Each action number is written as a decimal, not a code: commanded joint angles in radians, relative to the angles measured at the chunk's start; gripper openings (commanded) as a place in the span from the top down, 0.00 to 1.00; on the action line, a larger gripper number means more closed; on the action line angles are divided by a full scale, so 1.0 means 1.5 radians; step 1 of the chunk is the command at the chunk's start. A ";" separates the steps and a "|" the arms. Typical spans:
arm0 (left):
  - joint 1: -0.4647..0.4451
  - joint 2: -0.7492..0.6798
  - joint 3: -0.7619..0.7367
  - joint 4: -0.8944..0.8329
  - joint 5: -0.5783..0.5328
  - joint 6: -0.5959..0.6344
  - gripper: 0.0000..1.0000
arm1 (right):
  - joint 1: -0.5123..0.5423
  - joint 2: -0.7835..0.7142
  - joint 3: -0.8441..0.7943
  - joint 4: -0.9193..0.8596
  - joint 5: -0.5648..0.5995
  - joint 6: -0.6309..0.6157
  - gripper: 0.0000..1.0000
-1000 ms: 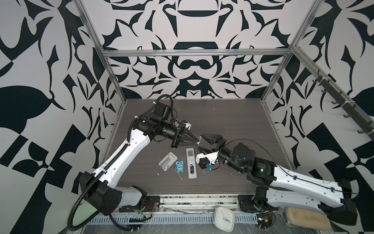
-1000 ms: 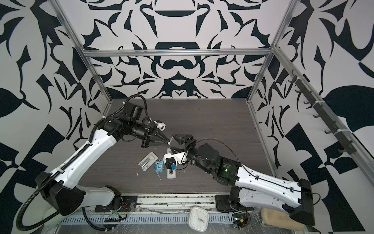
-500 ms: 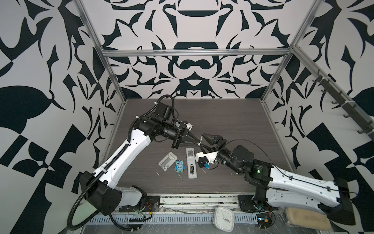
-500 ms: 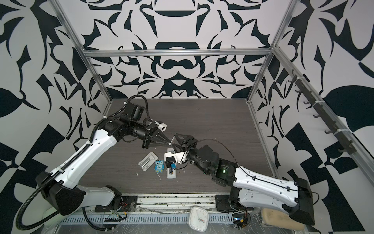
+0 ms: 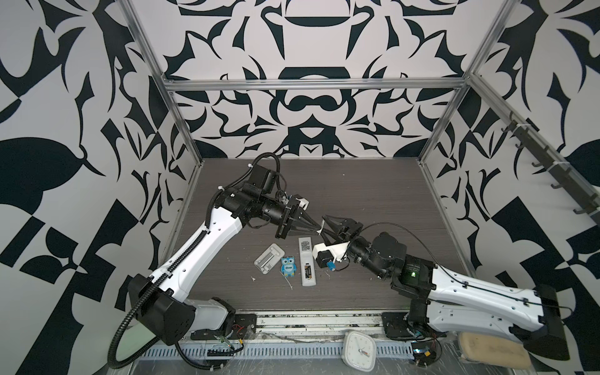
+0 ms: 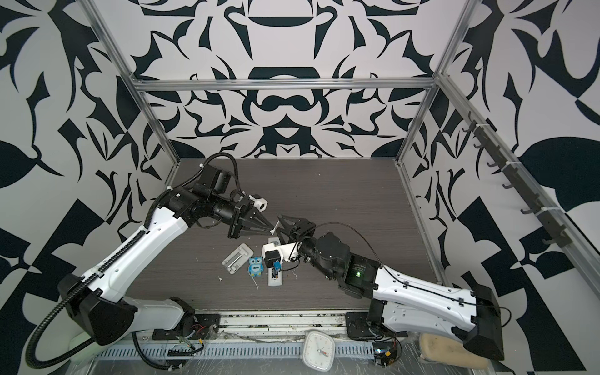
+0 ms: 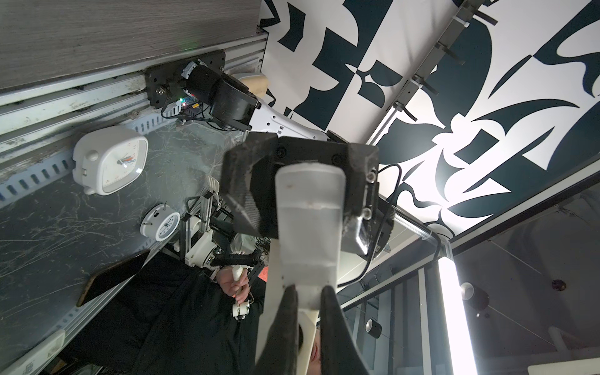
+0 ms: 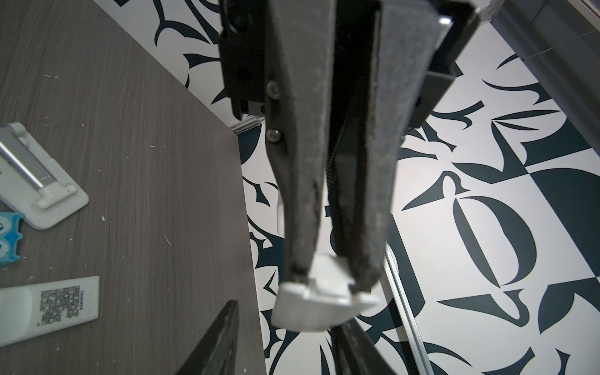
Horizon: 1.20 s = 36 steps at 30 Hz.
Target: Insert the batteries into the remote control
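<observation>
Remote control (image 5: pixel 306 261) smooth white plastic; table (image 5: pixel 373 194) matt grey woodgrain.

A blue owl figure (image 5: pixel 288 267) stands on the dark table (image 5: pixel 373 194), a grey-white tray (image 5: pixel 268 259) touching at its ten o'clock

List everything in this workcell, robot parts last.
remote control: one, white, back up on the table
batteries: two, dark with gold, in the remote's open compartment
battery cover: one, white, held aloft between the grippers
owl figure: one, blue, beside the remote
tray: one, grey-white, beside the owl
clock: one, white, front rail
table: one, dark wood grain, under everything
left gripper: one, black, shut on the battery cover
right gripper: one, black, open around the cover's far end
</observation>
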<state>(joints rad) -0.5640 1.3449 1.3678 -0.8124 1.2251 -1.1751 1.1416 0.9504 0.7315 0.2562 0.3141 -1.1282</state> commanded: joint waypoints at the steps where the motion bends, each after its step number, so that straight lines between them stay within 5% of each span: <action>1: -0.003 0.006 0.005 -0.016 0.012 -0.001 0.92 | 0.004 -0.001 0.022 0.042 0.002 0.007 0.51; 10: -0.004 0.012 0.006 -0.006 0.012 -0.004 0.92 | 0.004 0.000 0.022 0.052 -0.005 0.014 0.51; 28: -0.005 0.028 0.024 -0.005 0.010 -0.005 0.90 | 0.004 -0.001 0.023 0.044 0.000 0.022 0.69; 36: -0.005 0.033 0.030 -0.005 0.004 -0.003 0.79 | 0.004 -0.003 0.023 0.038 0.001 0.022 0.75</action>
<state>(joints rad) -0.5697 1.3853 1.3792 -0.8097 1.2282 -1.1790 1.1408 0.9565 0.7319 0.2817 0.3229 -1.1053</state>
